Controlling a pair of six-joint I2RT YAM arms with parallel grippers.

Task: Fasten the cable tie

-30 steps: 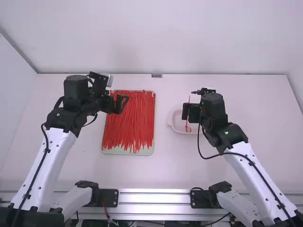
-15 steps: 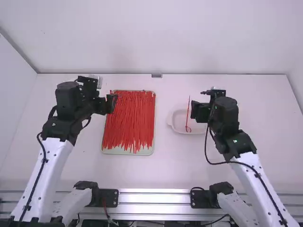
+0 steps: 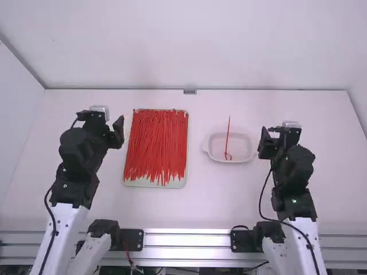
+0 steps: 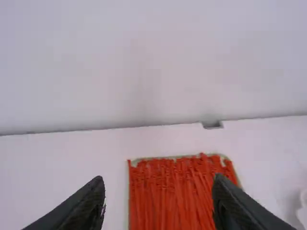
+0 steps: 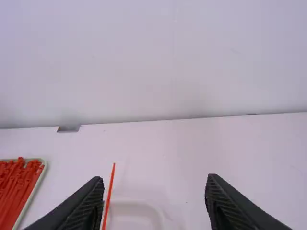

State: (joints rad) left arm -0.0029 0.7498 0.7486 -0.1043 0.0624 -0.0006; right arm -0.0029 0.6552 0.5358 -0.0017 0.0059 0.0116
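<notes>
A fastened red cable tie (image 3: 227,140) lies in the white dish (image 3: 243,150), its loop inside and its tail (image 5: 109,195) sticking out over the far rim. Several loose red cable ties (image 3: 157,146) fill the tray (image 3: 155,183) left of the middle. My left gripper (image 3: 119,127) hangs open just left of the tray, with nothing between its fingers (image 4: 86,206). My right gripper (image 3: 265,143) is open and empty at the dish's right side, its fingers (image 5: 229,206) apart.
A small grey bracket (image 3: 190,91) sits at the table's far edge against the white back wall. White side walls close the table at left and right. Bare table lies in front of the tray and dish.
Both arms have drawn back toward their bases. The right gripper has let go of the looped tie, which now rests in the dish. The left gripper left the tray's top-left corner.
</notes>
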